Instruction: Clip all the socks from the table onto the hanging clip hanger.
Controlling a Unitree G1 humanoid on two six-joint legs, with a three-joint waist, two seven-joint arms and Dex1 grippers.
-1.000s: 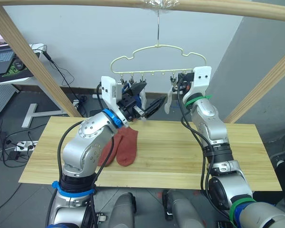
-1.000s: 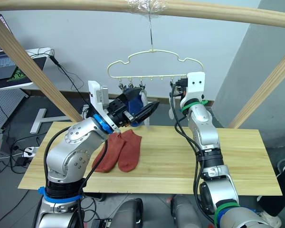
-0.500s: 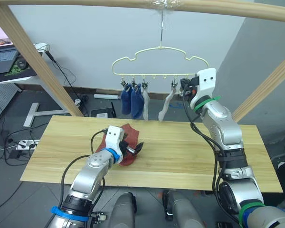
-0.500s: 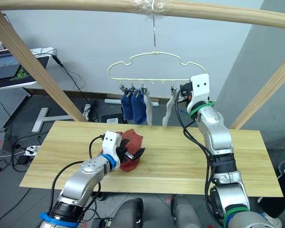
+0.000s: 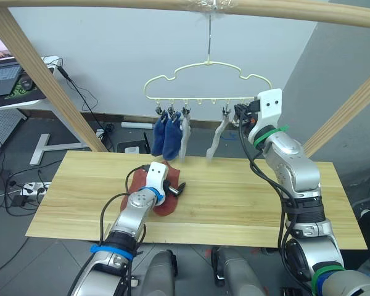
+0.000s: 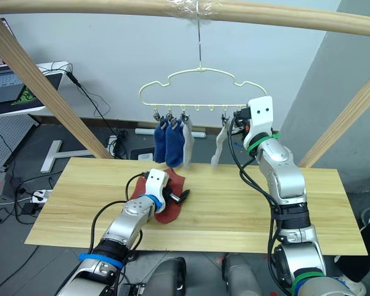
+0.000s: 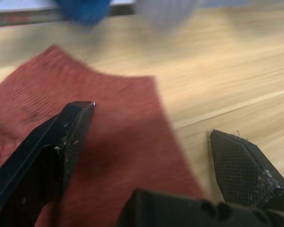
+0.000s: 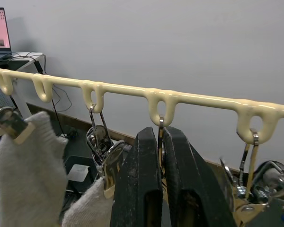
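Note:
Two rust-red socks [image 5: 153, 192] lie side by side on the table [image 5: 253, 200], left of its middle. My left gripper [image 5: 177, 188] hovers open just over them; in the left wrist view one finger [image 7: 73, 127] is above a red sock [image 7: 118, 156] and the other is above bare wood. The pale-yellow clip hanger [image 5: 206, 79] hangs from the top pole. It carries two blue socks [image 5: 163, 137] and two light grey socks [image 5: 184, 139], [image 5: 217, 140]. My right gripper [image 5: 237, 115] is up at the hanger's right clips, shut on the thin metal loop of a clip [image 8: 160, 124].
A pale wooden pole frame [image 5: 46, 83] slants up on both sides and crosses above the hanger. A desk with a laptop [image 5: 1, 79] stands far left, with cables on the floor behind the table. The table's right half is bare wood.
My left arm came down from the hanger to the table, and its open gripper now sits over the red socks. The blue socks swing slightly. The right gripper stays at the clips.

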